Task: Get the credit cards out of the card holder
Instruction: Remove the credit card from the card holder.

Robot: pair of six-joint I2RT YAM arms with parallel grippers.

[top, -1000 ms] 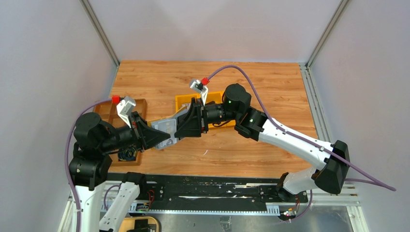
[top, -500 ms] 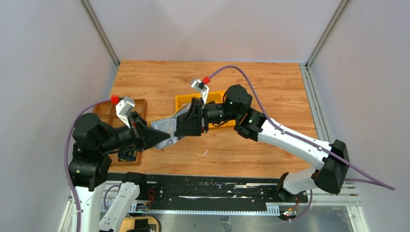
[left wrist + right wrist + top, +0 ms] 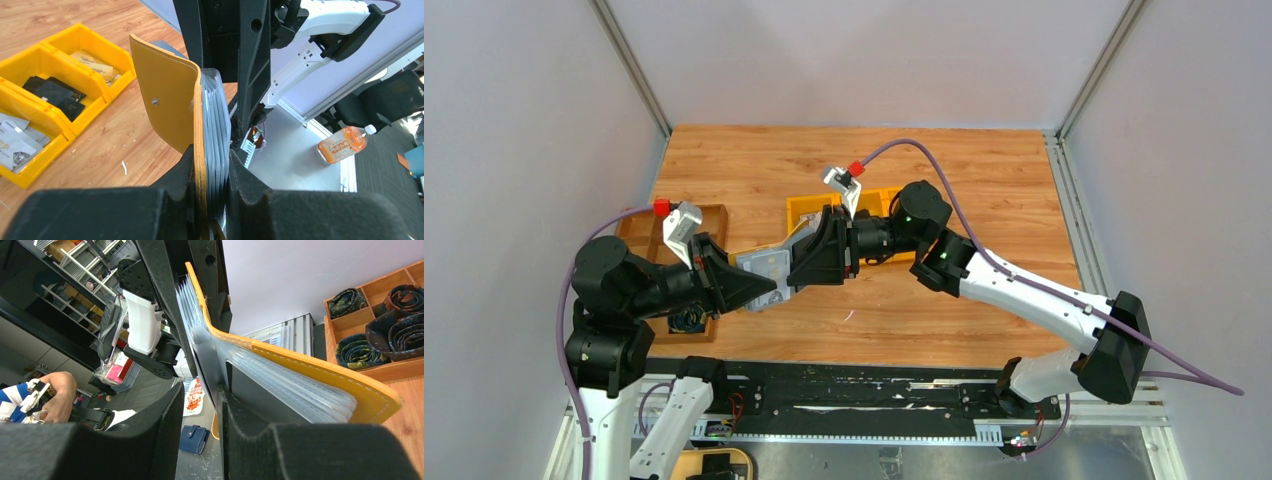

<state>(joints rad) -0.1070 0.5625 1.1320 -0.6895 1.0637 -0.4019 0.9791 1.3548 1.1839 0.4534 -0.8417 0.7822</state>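
Midway: your left hand [image 3: 212, 192] clamps the card holder [image 3: 172, 100] above the counter [image 3: 944, 170], between the arms. Your right hand [image 3: 200, 405] is closing on its sleeves; extraction is not yet complete.

no readable text, bottle [image 3: 344, 142] label perhaps blurred

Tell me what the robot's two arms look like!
Each arm mixes white shell pieces with chunky black joints. The left gripper and the right gripper are black wedge shapes with two flat fingers. A purple cable loops along each arm to a red plug beside a small grey wrist camera. Tiny green lights glow on the right arm's joints.
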